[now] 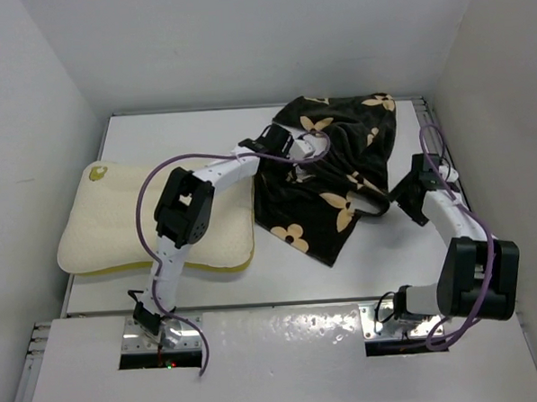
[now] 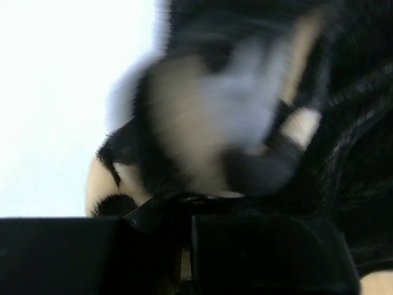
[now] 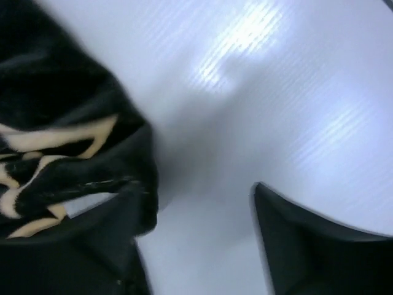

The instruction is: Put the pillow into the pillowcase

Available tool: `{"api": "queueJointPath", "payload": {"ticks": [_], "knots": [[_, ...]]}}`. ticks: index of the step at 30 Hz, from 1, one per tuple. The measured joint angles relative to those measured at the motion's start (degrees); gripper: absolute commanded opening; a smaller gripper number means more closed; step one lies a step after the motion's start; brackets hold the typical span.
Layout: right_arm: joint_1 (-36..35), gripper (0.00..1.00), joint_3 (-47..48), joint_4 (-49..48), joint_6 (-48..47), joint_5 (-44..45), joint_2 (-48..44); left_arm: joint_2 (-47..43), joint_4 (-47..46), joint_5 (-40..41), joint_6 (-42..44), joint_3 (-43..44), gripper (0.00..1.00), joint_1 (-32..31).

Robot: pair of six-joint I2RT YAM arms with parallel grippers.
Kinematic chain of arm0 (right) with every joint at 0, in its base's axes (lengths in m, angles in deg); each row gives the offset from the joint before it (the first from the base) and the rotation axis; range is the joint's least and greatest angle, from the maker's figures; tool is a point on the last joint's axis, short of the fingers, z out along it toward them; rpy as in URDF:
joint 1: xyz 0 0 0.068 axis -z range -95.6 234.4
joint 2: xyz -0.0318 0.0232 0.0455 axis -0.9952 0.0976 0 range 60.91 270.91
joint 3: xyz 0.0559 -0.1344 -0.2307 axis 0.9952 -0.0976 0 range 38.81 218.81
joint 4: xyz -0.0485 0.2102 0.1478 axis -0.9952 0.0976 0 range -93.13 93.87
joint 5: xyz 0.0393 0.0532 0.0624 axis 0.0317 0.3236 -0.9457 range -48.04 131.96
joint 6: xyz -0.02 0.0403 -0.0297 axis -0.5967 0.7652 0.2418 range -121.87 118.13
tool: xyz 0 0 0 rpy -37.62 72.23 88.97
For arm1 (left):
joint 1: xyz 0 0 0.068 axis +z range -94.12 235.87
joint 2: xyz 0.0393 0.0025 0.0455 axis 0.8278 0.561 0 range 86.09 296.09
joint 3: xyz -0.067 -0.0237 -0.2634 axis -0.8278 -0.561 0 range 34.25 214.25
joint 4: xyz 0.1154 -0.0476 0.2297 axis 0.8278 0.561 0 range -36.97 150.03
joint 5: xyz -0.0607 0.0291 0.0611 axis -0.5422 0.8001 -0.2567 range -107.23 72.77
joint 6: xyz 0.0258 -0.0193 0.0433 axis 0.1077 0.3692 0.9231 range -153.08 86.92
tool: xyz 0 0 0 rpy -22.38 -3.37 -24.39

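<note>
Pillow lay flat at the left side of the white table, long edge toward the arm bases, with its round logo at the far left corner. The left arm crossed above the pillow's right half and reached toward the table centre. The pillow was close beside the left end effector and well apart from the right one.

Pillowcase lay bunched at centre-right, just beside the pillow's right edge, with its far part gathered into folds. The left gripper sat at the upper left edge of the pillowcase. In the left wrist view, which was blurred, the pillowcase filled most of the frame; the left gripper had its fingers drawn close together, with a sliver of tan fabric in the narrow gap, so it was pinching the cloth.

The right gripper stood at the right edge of the pillowcase. In the right wrist view, its fingers were spread wide over bare table; the pillowcase draped against the left finger only and nothing lay between the two
</note>
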Motion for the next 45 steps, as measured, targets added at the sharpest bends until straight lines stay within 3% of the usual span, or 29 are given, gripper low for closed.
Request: {"api": "queueJointPath", "payload": {"ticks": [2,7,9,10,14,16,17,19,20,22,24,26,34,38,39,41,42,43,44,45], "knots": [[-0.6,0.8,1.5,1.7,-3.3,-0.1,0.3,0.0,2.2,0.9,3.5,-0.5,0.0,-0.6],[-10.0,0.3,8.5,-0.9,-14.7,-1.4,0.2,0.0,7.0,0.4,7.6,-0.1,0.0,-1.0],[-15.1,0.31,9.5,-5.6,-19.1,-3.7,-0.1,0.0,8.9,-0.5,7.8,1.0,0.04,-1.0],[-17.5,0.38,9.7,-7.8,-21.0,-5.4,-0.1,0.0,9.8,-1.0,7.8,1.8,0.08,-1.0],[-21.4,0.57,14.0,-10.7,-24.1,-12.2,5.3,0.0,14.8,-3.5,6.0,6.3,0.75,-0.8],[-20.8,0.61,17.2,-12.4,-23.1,-16.2,10.5,0.0,17.7,-5.0,3.8,9.2,0.85,-0.3],[-20.0,0.62,18.2,-13.6,-22.2,-18.7,13.0,0.0,19.3,-5.9,2.7,11.0,0.85,0.0],[-18.8,0.59,18.4,-16.0,-20.4,-23.0,16.3,0.0,22.1,-8.0,0.4,15.3,0.85,1.3],[-18.5,0.41,18.4,-16.8,-19.8,-24.5,17.4,-0.3,22.5,-9.1,-0.5,17.2,0.85,2.3],[-18.1,0.3,18.9,-17.7,-19.6,-26.4,19.8,-1.9,22.2,-10.6,-2.0,18.3,0.83,4.4],[-18.9,0.39,21.8,-17.0,-19.9,-27.5,22.9,-4.2,21.5,-10.3,-3.1,17.2,0.81,6.4],[-20.3,0.56,26.1,-16.2,-20.9,-27.6,26.6,-5.7,19.9,-9.0,-4.9,15.8,0.79,8.0],[-24.3,0.59,33.7,-14.2,-23.6,-26.7,35.3,-1.9,11.5,-13.8,-13.1,14.4,0.84,7.6],[-24.4,0.59,35.8,-12.9,-24.1,-25.8,39.5,0.0,9.5,-16.4,-14.8,12.6,0.79,7.0],[-24.5,0.57,36.2,-12.6,-24.2,-25.6,40.9,0.2,9.4,-16.8,-15.1,11.6,0.68,7.0],[-24.8,0.32,36.2,-12.1,-24.8,-25.0,42.2,0.4,9.0,-17.2,-15.8,9.8,0.51,6.8],[-25.1,0.19,36.2,-12.0,-24.6,-24.4,42.6,0.6,8.6,-17.2,-15.8,8.9,0.32,6.8],[-25.3,0.0,36.3,-11.7,-24.6,-23.8,42.8,0.8,8.4,-17.1,-16.2,8.1,0.23,6.7],[-25.4,0.0,36.4,-11.3,-24.3,-23.0,42.9,1.0,8.3,-16.9,-15.9,7.3,0.15,6.7],[-25.4,0.0,36.7,-10.9,-23.7,-22.2,42.9,1.4,8.4,-16.8,-15.4,7.0,0.0,6.7]]}}
